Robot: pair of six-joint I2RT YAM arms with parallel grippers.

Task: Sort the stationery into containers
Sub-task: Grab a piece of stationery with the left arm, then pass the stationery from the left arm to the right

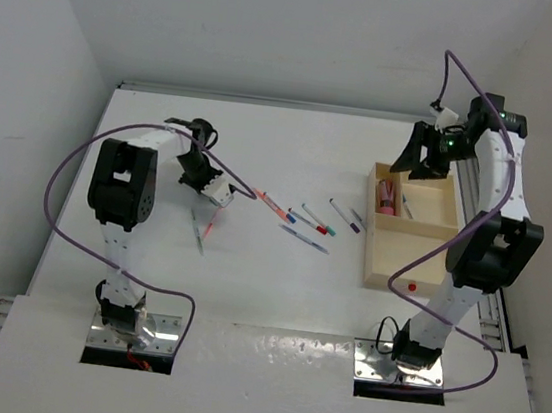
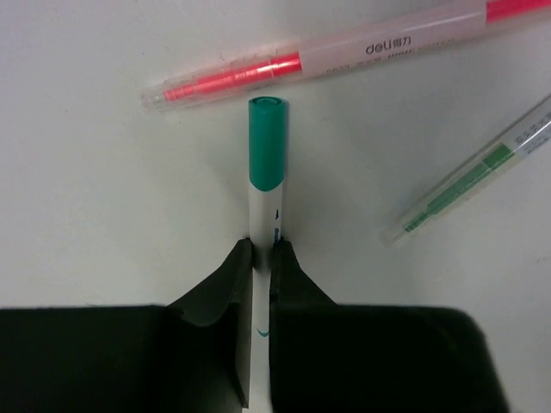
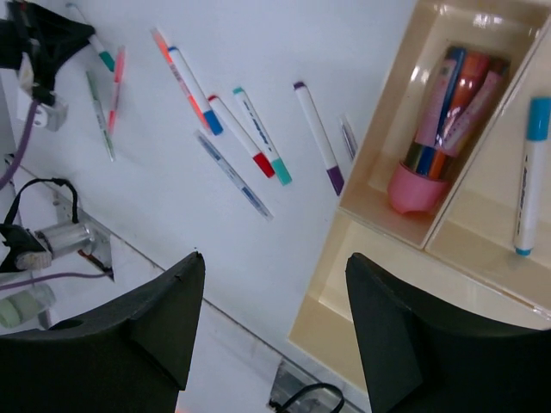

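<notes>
My left gripper (image 2: 262,249) is shut on a white pen with a teal cap (image 2: 268,146), low over the table at the left (image 1: 215,191). A clear red pen (image 2: 327,56) and a clear green pen (image 2: 478,172) lie just on the near side of it. Several more pens lie mid-table (image 1: 309,223), among them a purple-capped one (image 3: 317,138) and a thin blue one (image 3: 232,174). The wooden tray (image 1: 389,271) stands at the right. One small section holds a pink cup of pens (image 3: 413,191), the other a blue-capped marker (image 3: 527,176). My right gripper (image 3: 274,256) is open and empty above the tray (image 1: 417,168).
The tray's large near section shows nothing in it; a red dot (image 1: 411,285) marks its near rim. Purple cables loop from both arms (image 1: 69,171). The metal base plates (image 1: 134,335) sit at the table's near edge. White walls close in at left and back.
</notes>
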